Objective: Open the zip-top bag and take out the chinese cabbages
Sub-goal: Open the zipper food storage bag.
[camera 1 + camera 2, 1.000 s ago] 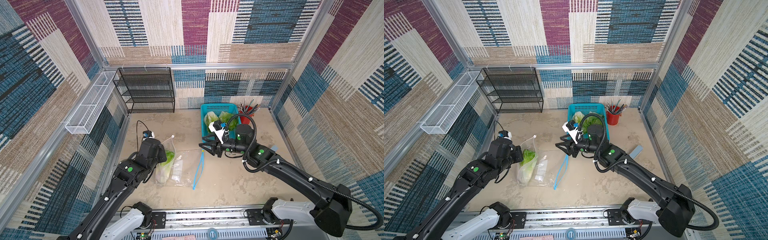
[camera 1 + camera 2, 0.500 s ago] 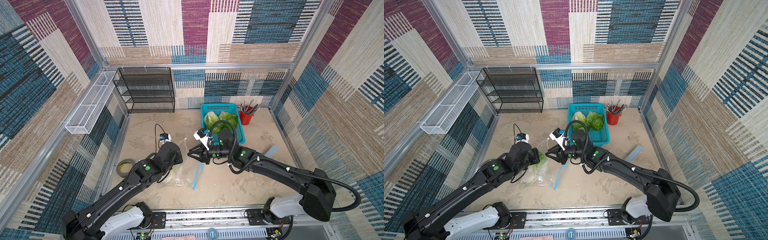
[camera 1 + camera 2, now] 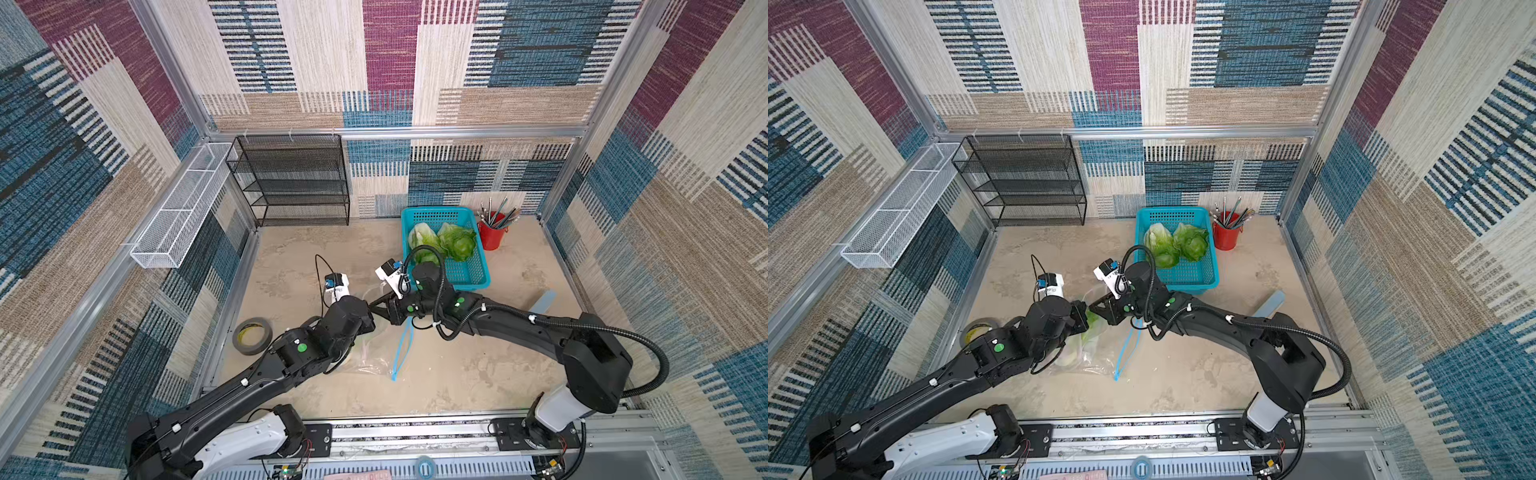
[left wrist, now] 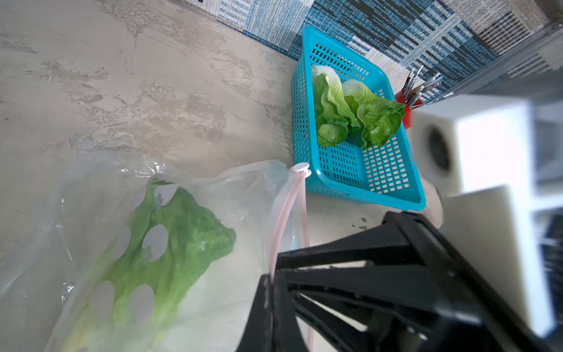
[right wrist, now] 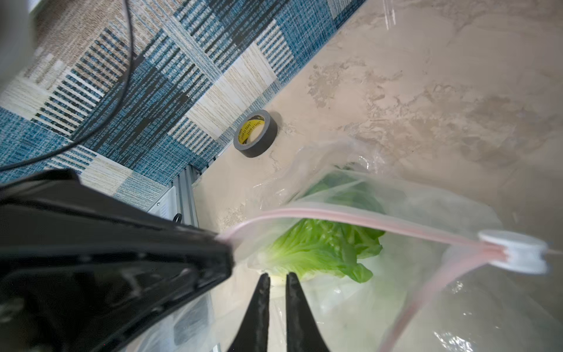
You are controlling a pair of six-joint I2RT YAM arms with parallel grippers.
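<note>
Both top views hide what the right wrist view shows: left gripper (image 5: 224, 243) clamping the rim of the zip-top bag (image 5: 426, 304), right gripper (image 5: 275, 279) nearly closed beside the bagged chinese cabbage (image 5: 323, 247), grip unclear.

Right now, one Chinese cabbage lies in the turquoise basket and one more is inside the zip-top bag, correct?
Not quite: the turquoise basket holds two Chinese cabbages, not one, as both top views and the left wrist view show. One more cabbage is inside the zip-top bag, as you say.
</note>
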